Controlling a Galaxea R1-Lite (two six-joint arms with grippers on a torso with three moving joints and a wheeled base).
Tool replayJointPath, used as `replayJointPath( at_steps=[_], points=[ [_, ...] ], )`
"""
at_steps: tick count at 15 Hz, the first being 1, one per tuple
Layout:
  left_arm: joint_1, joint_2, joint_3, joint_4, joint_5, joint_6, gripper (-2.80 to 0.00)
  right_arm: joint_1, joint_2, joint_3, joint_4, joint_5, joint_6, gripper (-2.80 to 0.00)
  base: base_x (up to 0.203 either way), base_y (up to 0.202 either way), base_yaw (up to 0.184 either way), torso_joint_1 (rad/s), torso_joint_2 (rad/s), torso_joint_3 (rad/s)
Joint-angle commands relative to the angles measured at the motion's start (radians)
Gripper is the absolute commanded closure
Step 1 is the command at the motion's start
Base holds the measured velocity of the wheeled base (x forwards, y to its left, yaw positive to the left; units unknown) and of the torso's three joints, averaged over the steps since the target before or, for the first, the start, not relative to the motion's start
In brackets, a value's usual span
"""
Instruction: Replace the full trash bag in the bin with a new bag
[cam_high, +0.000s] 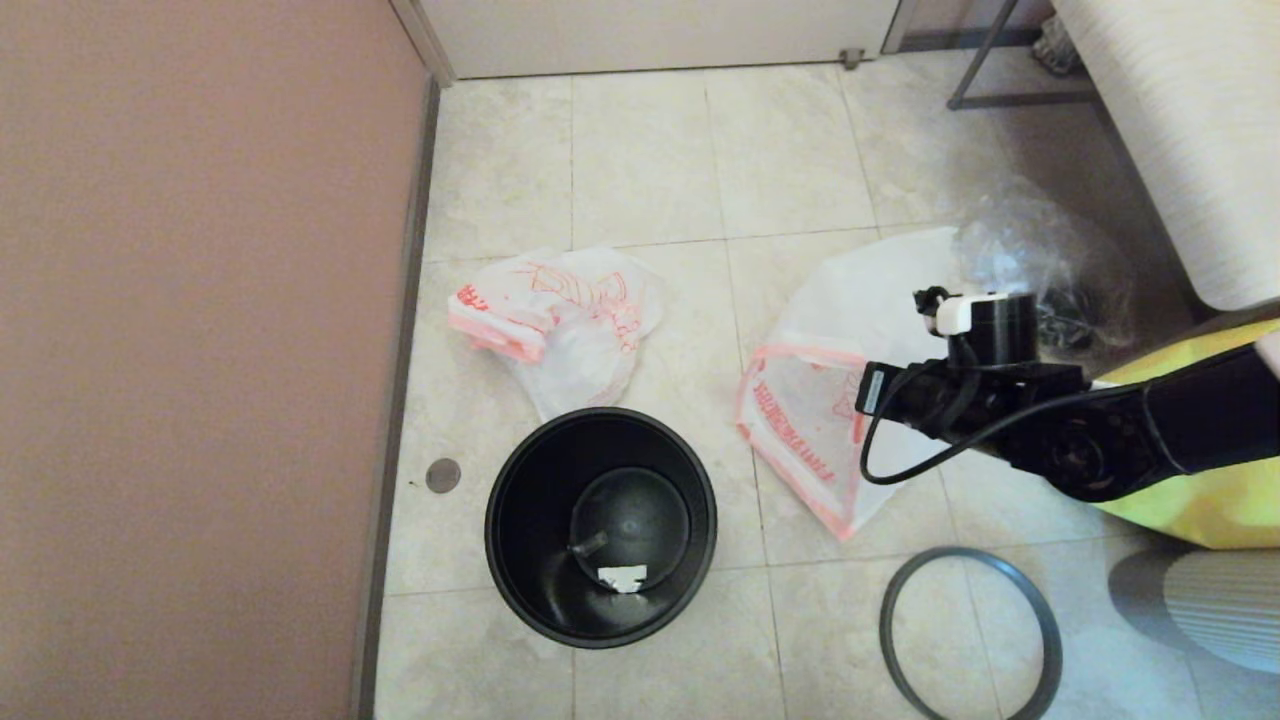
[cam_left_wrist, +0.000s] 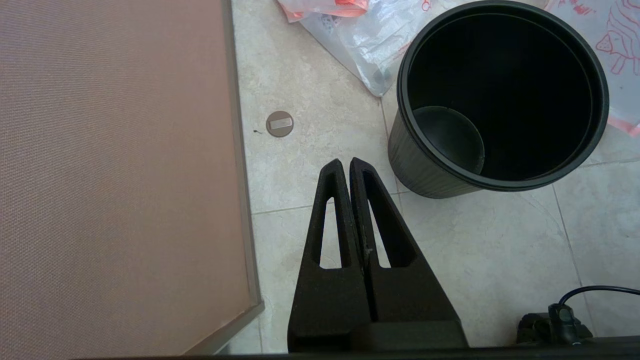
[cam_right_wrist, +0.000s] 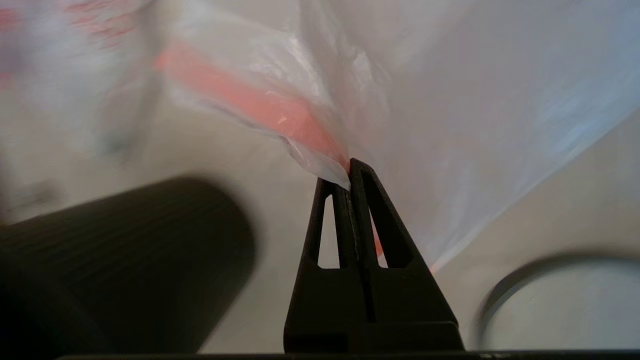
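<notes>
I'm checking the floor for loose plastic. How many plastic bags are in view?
4. The full trash bag lies behind the bin. The new bag is pinched by the right gripper. A crinkled clear bag lies behind it, a yellow bag at far right.

Empty black bin (cam_high: 600, 527) upright on tiles — printed full bag (cam_high: 560, 320) behind it, pink-hemmed new bag (cam_high: 820, 400) beside.

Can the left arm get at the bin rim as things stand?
Probably yes. The left gripper is shut and holds nothing, beside the bin, with only bare floor between them. The bin's mouth is uncovered; the right gripper pinches the new bag off to the side.
</notes>
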Motion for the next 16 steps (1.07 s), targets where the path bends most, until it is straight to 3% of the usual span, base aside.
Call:
replayJointPath(
  at_steps=[1,5,11,16],
  points=[
    [0.000,0.001,0.011,0.000,0.000,0.000,0.00,-0.012,-0.110,0.011,0.074,0.094,0.076,0.00,0.000,0.000,0.000,0.000,0.00,0.000],
    [0.000,0.001,0.011,0.000,0.000,0.000,0.00,-0.022,-0.248,0.012,0.195,0.195,0.175,0.00,0.000,0.000,0.000,0.000,0.00,0.000],
    [0.000,0.001,0.011,0.000,0.001,0.000,0.00,-0.020,-0.490,-0.053,0.457,0.438,0.315,0.00,0.000,0.000,0.000,0.000,0.00,0.000],
    [0.000,0.001,0.011,0.000,0.000,0.000,0.00,0.040,-0.706,-0.118,0.496,0.464,0.331,0.00,0.000,0.000,0.000,0.000,0.00,0.000]
  ],
)
